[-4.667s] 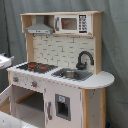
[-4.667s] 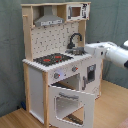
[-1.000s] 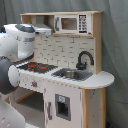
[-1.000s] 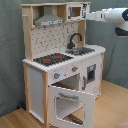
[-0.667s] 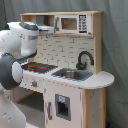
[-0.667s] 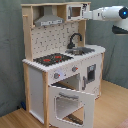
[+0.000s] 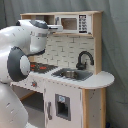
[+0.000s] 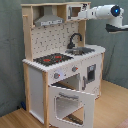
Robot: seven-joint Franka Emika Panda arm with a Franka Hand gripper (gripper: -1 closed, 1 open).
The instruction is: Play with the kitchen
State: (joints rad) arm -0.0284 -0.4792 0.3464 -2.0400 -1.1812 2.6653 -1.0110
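The kitchen (image 7: 75,85) is a tall white and light-wood toy; it shows in both exterior views. It has a black-red hob (image 8: 52,59), a black faucet (image 8: 75,39) over the sink (image 7: 70,74), a grey hood (image 8: 47,21) and a small microwave (image 7: 75,23) on the top shelf. In the second exterior view the windowed oven door (image 8: 70,104) hangs open, swung out sideways. My gripper (image 8: 80,16) is up at the top shelf, right at the microwave (image 8: 74,11). The first exterior view puts the gripper (image 7: 55,25) at the microwave's left side.
My white arm (image 7: 20,60) fills the first exterior view's left and hides the hood and part of the hob. A grey curtain (image 8: 10,55) hangs behind the kitchen. A wooden floor (image 8: 112,107) lies around its base.
The arm has risen from counter height beside the kitchen to the top shelf. Over the last second it has moved in closer to the microwave. The oven door has stayed open.
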